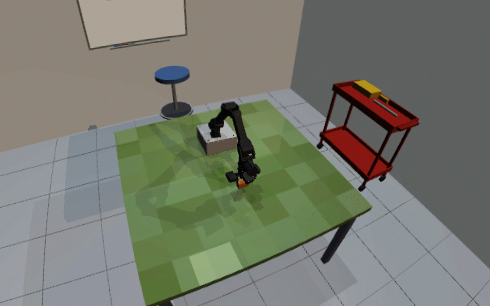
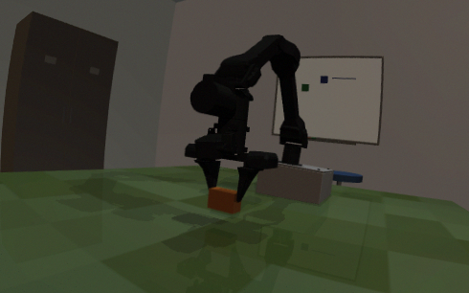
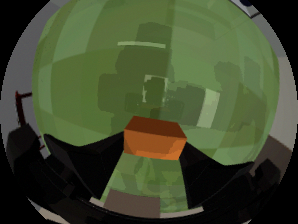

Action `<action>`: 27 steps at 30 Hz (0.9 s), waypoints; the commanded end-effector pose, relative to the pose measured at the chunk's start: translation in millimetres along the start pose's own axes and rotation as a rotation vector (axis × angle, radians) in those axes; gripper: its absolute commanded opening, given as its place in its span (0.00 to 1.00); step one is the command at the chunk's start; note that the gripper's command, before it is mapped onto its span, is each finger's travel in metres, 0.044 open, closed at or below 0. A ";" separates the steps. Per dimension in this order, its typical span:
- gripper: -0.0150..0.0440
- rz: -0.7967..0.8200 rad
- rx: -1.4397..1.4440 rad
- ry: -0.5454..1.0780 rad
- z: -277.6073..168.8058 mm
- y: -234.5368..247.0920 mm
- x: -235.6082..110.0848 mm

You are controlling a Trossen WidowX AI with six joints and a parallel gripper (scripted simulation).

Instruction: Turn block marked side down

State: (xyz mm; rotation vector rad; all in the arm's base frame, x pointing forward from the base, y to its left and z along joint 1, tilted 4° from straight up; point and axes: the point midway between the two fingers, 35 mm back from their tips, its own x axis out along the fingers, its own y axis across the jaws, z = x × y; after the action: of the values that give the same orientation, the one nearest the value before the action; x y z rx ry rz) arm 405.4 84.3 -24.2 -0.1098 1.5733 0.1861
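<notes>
Gripper [image 2: 226,191] clamps the orange block [image 2: 223,200] above the table [image 2: 70,230] — a short way in front of the arm's grey base [image 2: 294,184] — ready to flip it.

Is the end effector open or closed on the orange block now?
Closed on it: the end effector has one finger on each side of the orange block, which is lifted off the table.

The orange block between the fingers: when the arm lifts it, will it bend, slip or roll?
The orange block looks rigid, with flat faces and sharp edges, so it probably will not bend or roll. The gripper is shut on its two opposite sides; these look smooth, so it may slip a little when tilted. Being low and wide, it should rest stably on the table.
</notes>
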 end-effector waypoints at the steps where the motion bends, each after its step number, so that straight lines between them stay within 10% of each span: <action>1: 0.25 0.001 0.001 -0.011 1.0 0.1 -3.6; 27: 0.25 -0.002 0.003 -0.378 3.2 0.0 11.9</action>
State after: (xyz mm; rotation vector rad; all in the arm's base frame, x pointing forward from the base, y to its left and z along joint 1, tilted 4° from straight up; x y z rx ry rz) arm 408.4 85.7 -38.7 -0.0769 1.2516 0.1955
